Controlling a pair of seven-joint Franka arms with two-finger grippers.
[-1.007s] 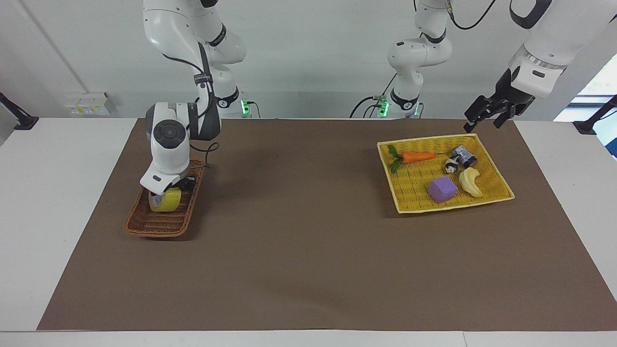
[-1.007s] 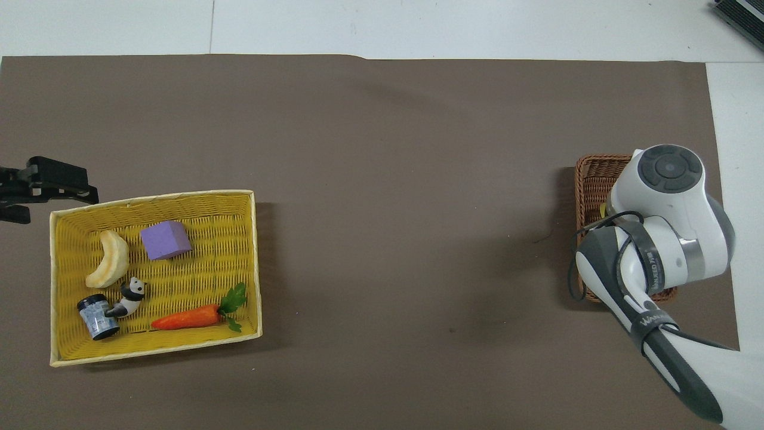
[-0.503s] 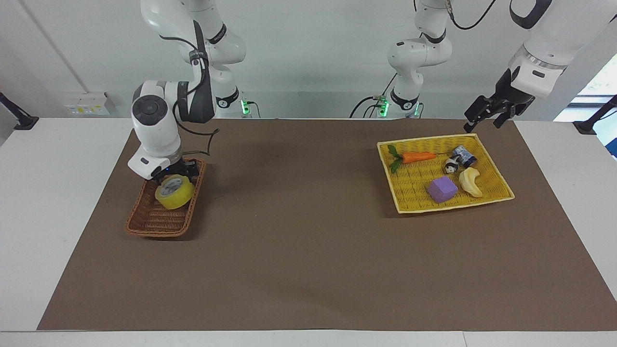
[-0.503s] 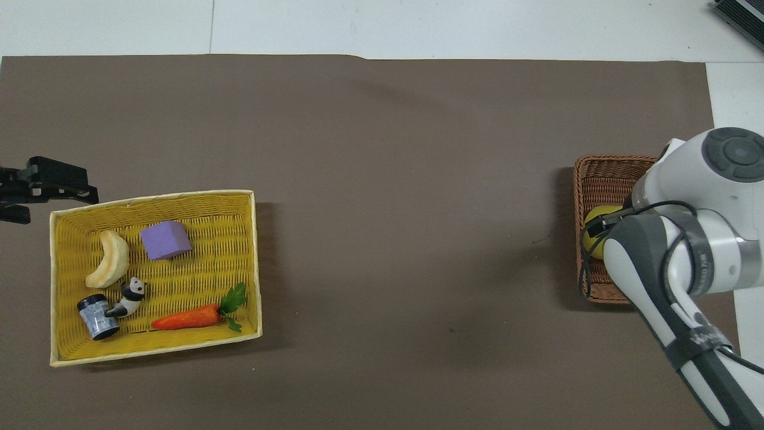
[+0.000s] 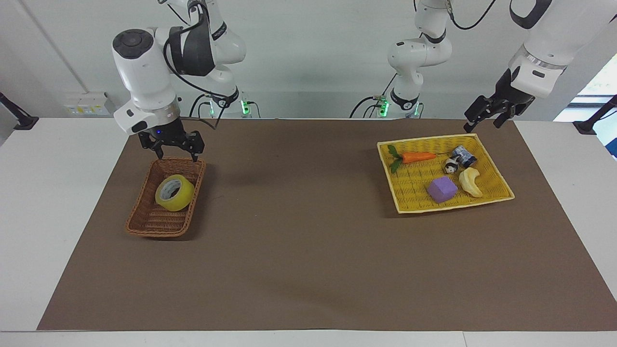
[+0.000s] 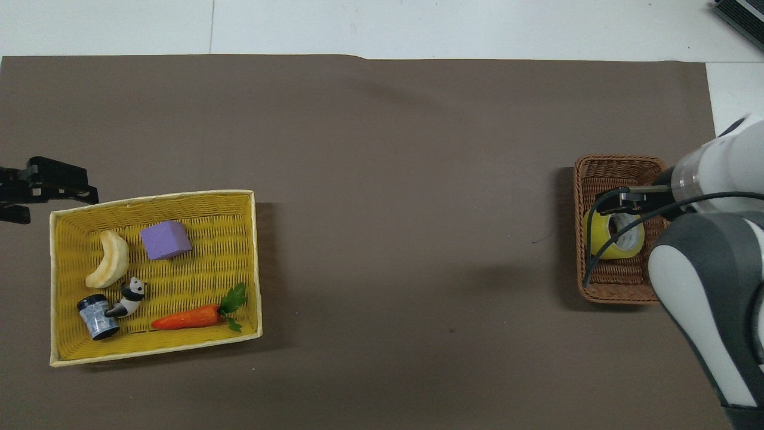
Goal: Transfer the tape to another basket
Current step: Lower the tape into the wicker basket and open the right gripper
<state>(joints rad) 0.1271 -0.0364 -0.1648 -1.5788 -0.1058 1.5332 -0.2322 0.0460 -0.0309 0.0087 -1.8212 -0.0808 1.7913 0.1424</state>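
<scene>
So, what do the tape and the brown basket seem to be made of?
The tape: probably glossy translucent yellow plastic film, wound on a pale core that may be card. The basket: likely woven wicker or rattan, matte dark brown, with visible interlaced strands.

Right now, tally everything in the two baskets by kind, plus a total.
Dark-brown woven wicker basket:
Translucent yellow packing tape roll: 1
Flat bright-yellow woven tray:
Orange toy carrot: 1
Purple foam cube: 1
Pale yellow banana-shaped toy: 1
Black-and-white panda figurine: 1
Small dark-lidded jar: 1
Total: 6
</scene>
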